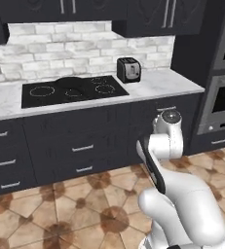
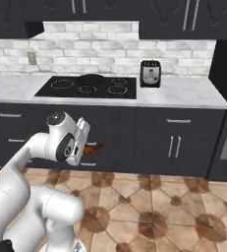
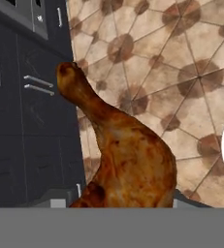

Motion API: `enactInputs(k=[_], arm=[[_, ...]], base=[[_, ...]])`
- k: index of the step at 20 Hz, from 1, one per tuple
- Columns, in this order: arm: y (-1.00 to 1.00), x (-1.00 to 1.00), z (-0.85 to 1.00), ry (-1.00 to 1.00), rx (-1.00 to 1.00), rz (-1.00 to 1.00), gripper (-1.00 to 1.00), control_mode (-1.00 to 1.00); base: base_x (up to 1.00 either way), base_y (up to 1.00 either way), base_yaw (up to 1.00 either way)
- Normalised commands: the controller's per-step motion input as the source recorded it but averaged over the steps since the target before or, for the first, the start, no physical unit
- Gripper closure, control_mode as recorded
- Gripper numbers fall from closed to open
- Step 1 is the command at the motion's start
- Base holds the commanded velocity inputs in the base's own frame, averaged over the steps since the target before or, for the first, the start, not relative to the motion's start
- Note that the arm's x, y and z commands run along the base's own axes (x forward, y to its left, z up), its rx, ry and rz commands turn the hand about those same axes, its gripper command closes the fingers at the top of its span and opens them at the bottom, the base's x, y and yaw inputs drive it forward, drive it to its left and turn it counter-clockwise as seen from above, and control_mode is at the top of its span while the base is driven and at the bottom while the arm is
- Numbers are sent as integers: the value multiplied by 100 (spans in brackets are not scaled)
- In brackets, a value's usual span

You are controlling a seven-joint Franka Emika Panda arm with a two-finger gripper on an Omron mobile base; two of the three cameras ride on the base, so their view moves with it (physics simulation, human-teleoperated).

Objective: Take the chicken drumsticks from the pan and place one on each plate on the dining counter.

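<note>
A glossy orange-brown chicken drumstick (image 3: 128, 155) sits between the fingers of my gripper (image 3: 123, 198), which is shut on it; its bony end points up and left in the hand view. In the right base view the drumstick (image 2: 93, 147) sticks out of the gripper (image 2: 85, 146), held in the air in front of the dark lower cabinets, above the tiled floor. The arm is folded back close to the base. The black pan (image 1: 70, 81) (image 2: 91, 78) rests on the stove's back burner; what lies in it is too small to tell. The plates and the dining counter are out of view.
The black stove (image 1: 50, 95) (image 2: 66, 91) is set in a marble worktop (image 1: 158, 82) with a toaster (image 1: 128, 69) (image 2: 150, 74) to its right. Dark drawer fronts (image 1: 80, 146) run below. A wall oven (image 1: 223, 97) stands at the right. Open tiled floor (image 2: 154, 211) lies in front.
</note>
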Motion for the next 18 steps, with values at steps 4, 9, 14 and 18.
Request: enactInputs(k=[4,9,14,18], arm=[[0,0,0,0,0,0,100,100],[0,0,0,0,0,0,100,100],[0,0,0,0,0,0,100,100],[0,0,0,0,0,0,100,100]], base=[[-100,-51,6],[-100,-64,7],[-100,-65,8],[-100,-57,8]])
